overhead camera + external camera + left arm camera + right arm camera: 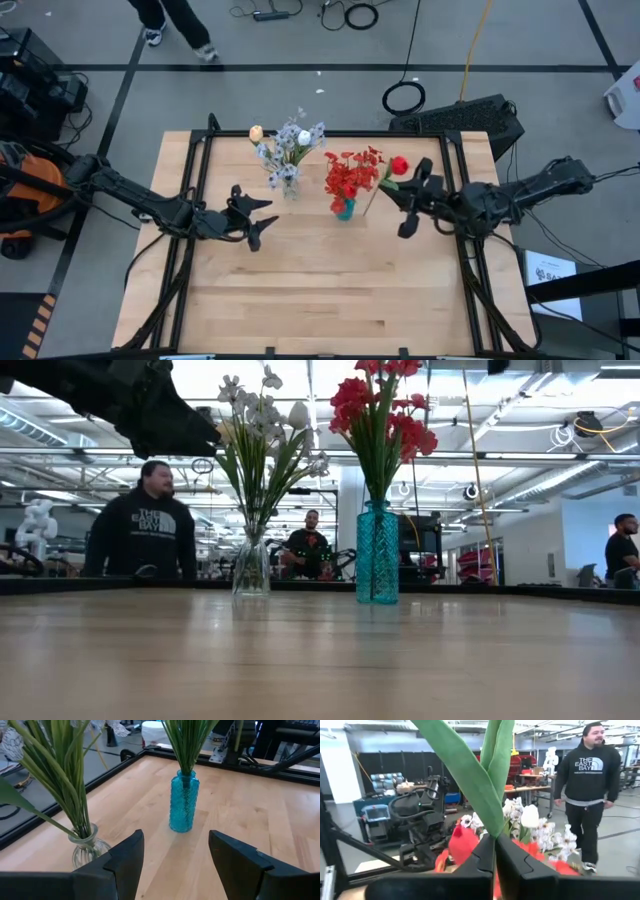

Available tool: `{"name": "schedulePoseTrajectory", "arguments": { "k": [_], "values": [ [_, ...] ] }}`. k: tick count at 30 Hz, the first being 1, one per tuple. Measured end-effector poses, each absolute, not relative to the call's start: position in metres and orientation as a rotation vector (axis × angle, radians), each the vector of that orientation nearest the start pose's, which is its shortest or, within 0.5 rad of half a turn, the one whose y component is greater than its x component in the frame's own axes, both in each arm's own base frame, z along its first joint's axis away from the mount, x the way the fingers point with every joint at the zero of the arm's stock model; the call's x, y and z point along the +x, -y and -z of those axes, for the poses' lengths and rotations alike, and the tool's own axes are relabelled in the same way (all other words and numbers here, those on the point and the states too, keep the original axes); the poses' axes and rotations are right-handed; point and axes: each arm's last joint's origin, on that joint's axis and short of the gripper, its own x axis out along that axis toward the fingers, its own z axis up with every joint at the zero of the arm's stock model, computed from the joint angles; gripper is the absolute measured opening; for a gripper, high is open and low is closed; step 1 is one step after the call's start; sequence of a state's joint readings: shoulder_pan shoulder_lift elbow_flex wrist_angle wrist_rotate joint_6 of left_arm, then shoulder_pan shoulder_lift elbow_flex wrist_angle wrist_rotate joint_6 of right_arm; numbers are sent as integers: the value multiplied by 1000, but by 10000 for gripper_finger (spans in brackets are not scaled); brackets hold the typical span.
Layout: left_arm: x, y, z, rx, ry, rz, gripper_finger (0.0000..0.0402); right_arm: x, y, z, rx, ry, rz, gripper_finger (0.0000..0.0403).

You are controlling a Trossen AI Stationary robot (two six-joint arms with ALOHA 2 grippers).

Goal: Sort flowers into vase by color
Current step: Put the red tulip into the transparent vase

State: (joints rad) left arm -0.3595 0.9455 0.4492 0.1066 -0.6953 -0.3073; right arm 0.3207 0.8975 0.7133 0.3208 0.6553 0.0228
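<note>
High view: red bud [399,165], green stem, R tool [408,190]

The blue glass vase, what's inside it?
The ribbed blue glass vase holds green stems topped with red blossoms. The stems' lower ends are hidden behind the tinted, patterned glass.

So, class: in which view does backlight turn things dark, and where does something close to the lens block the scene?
Low view: bright ceiling lights leave the left arm near-silhouetted, and the tabletop shows a soft sheen. Right wrist view: the red tulip's green leaves, held close in the shut jaws, block the middle of the picture.
</note>
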Motion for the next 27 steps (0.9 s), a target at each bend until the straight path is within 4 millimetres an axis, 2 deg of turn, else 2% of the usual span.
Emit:
{"name": "schedulePoseTrajectory", "arguments": {
  "k": [7,13,17,27],
  "values": [
    [187,50,-219,-104,-283,-381,228,171,-38,-290,157,278,329,0],
    [187,50,-219,-104,-283,-380,228,158,-30,-260,111,426,379,0],
    [187,51,-220,-108,-282,-373,228,158,-26,-257,82,452,406,0],
    [188,51,-221,-116,-269,-369,228,185,-24,-265,-14,394,394,0]
  ]
}}
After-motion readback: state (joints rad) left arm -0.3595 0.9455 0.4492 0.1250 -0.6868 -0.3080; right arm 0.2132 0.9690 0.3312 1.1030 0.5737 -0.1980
